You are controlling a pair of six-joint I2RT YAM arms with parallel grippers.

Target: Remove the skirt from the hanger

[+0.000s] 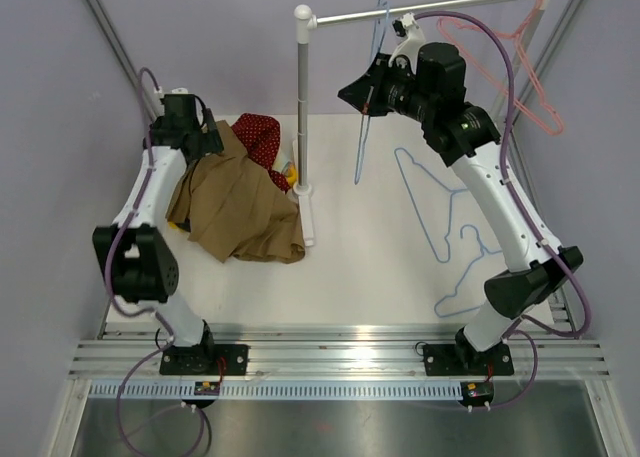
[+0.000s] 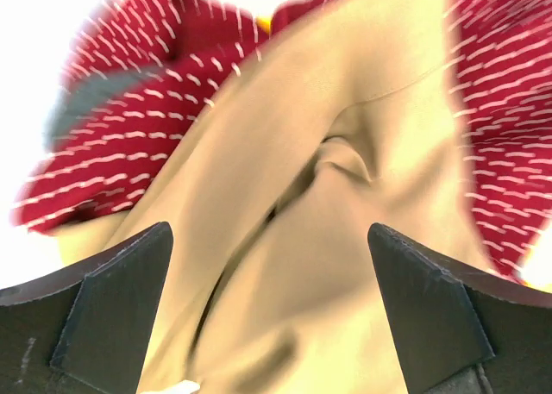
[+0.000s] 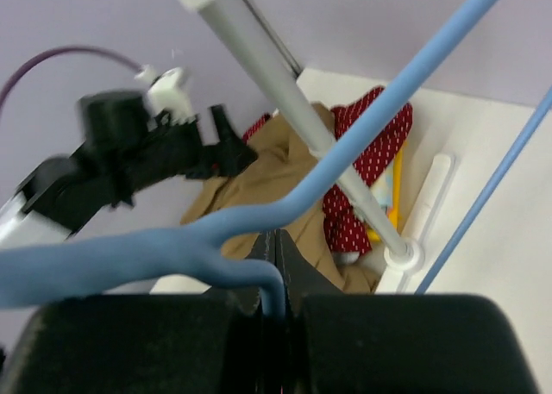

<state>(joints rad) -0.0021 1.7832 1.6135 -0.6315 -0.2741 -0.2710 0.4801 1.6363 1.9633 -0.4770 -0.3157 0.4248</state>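
The tan skirt [image 1: 240,202] lies crumpled on the table at the left, off any hanger. My left gripper [image 1: 212,142] is open just above its far edge; the left wrist view shows tan cloth [image 2: 345,265] between the spread fingers [image 2: 112,299], with nothing gripped. My right gripper [image 1: 365,97] is shut on a bare blue hanger [image 1: 368,127] that hangs from the rail [image 1: 420,10]. In the right wrist view the hanger's wire [image 3: 259,222] is pinched between the closed fingers [image 3: 297,269], with the skirt [image 3: 276,165] far below.
A red white-dotted garment [image 1: 262,135] lies under and behind the skirt, also in the left wrist view [image 2: 509,135]. The rail's white pole [image 1: 302,107] stands beside the pile. A pink hanger [image 1: 520,67] hangs at the rail's right end. Two blue hangers [image 1: 430,202] lie on the table at the right.
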